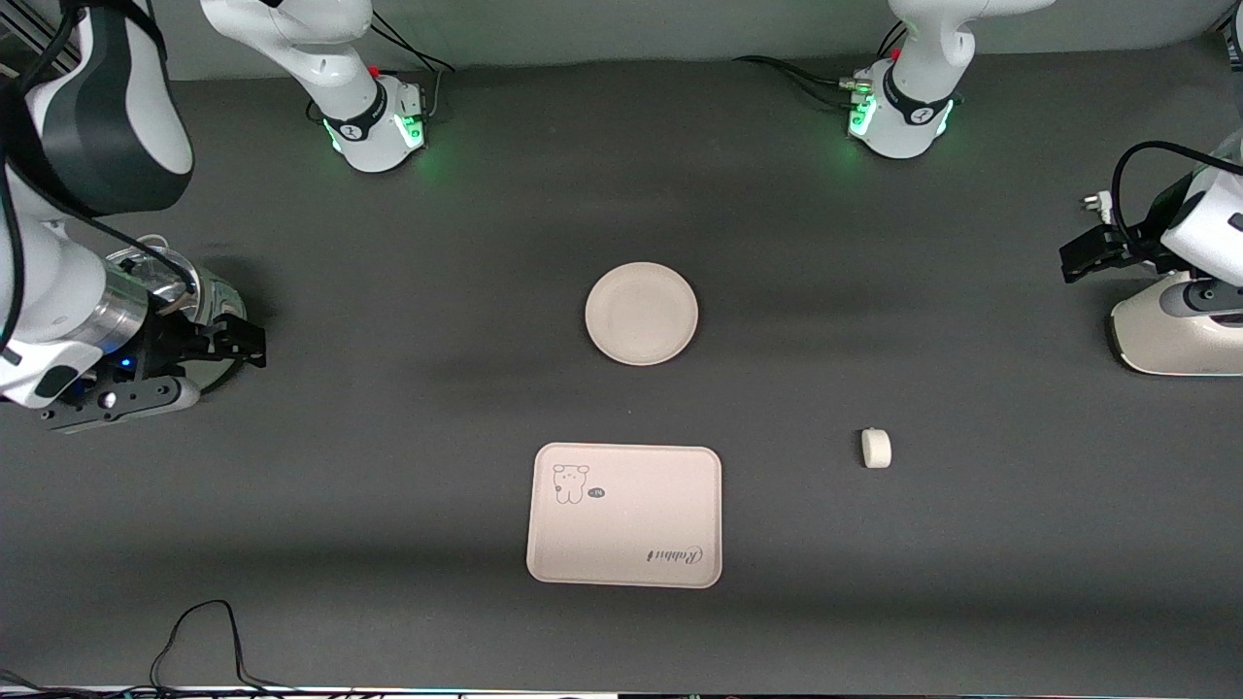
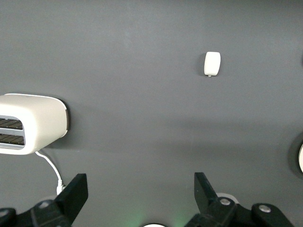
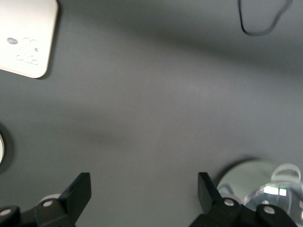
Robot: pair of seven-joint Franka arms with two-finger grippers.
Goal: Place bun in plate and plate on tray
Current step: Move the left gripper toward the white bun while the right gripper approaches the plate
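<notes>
Nothing done yet tbh. We're seeing the bun (image 1: 876, 449) lying on the table toward the left arm's end, the plate (image 1: 641, 313) empty mid-table, the tray (image 1: 624, 515) bare, nearer the camera. Left gripper (image 2: 137, 198) and right gripper (image 3: 144, 194) are both waiting w/ fingers wide, holding nothing.

- This is a robot lab bench, not a home or kitchen.
- A dark grey matte table (image 1: 388, 485) fills the front view.
- Two white robot arm bases (image 1: 898, 112) with green status lights stand on the table, farther from the front camera than the round cream-beige plate (image 1: 641, 313).
- Black cables (image 1: 209, 636) trail along the table edge, nearer to the camera than the plate.
- A white slotted toaster-like appliance (image 2: 31, 124) sits toward the left arm's end.
</notes>
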